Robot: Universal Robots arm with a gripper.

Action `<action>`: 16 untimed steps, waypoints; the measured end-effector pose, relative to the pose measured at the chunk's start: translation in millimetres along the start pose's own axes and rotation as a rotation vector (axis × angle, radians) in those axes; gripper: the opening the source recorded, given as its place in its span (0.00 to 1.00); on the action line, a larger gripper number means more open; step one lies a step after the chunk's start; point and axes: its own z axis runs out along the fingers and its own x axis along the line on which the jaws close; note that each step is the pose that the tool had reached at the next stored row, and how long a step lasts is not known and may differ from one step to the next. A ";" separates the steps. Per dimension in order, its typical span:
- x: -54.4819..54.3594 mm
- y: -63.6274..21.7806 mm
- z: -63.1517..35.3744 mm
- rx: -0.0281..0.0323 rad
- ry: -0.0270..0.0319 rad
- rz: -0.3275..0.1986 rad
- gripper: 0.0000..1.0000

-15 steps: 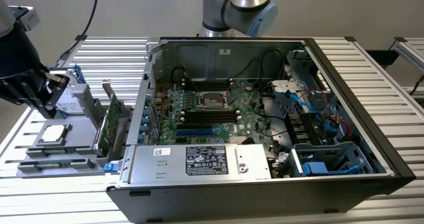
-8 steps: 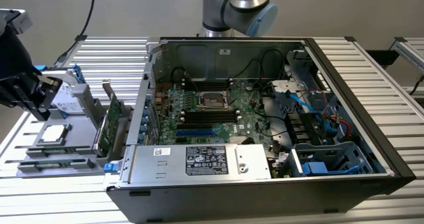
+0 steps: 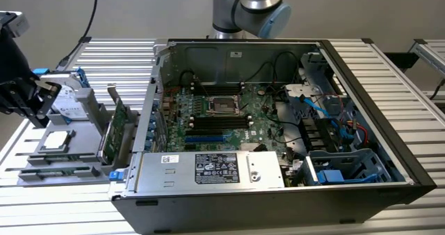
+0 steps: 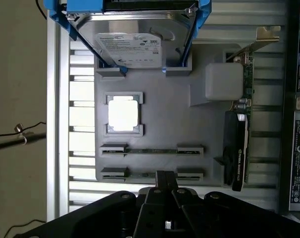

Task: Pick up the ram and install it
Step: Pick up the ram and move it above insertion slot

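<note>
Your gripper [image 4: 164, 174] is closed, fingers together, tips right over the ram [image 4: 140, 175] in the gray tray [image 4: 199, 124], edge-row holders. 2nd stick [image 4: 151, 150] sits btwn it & the tray's CPU [image 4: 123, 113].

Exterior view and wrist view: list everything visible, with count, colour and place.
ram: two sticks, green, on edge in holders on the fixture
fixture: one, grey, on the table, to the exterior view's left of the case
hard drive: one, silver in a blue caddy, on the fixture
processor: one, silver, in the fixture's square pocket
expansion card: one, green and black, standing at the fixture's case side
case: one, black, open, mid-table
motherboard: one, green, inside the case
power supply: one, silver, labelled, inside the case
table: one, slatted metal
arm: one, grey and blue, behind the case
gripper: one, black, shut, over a ram stick
</note>
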 end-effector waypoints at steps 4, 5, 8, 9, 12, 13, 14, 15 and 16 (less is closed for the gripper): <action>0.1 0.0 0.0 0.0000 0.0002 0.000 0.12; 0.1 -0.1 0.0 0.0001 0.0001 0.000 0.12; 0.1 -0.3 0.0 0.0000 0.0001 0.000 0.23; 0.1 -0.3 0.0 0.0000 0.0000 0.000 0.29; 0.1 -0.5 2.4 -0.0002 -0.0002 0.000 0.42; 0.1 -0.6 4.2 0.0000 -0.0007 0.000 0.42; 0.5 -0.6 5.9 0.0001 -0.0012 0.000 0.42; 0.8 -0.6 7.9 0.0000 -0.0016 0.000 0.42; 1.1 -0.7 9.6 0.0000 -0.0016 0.000 0.42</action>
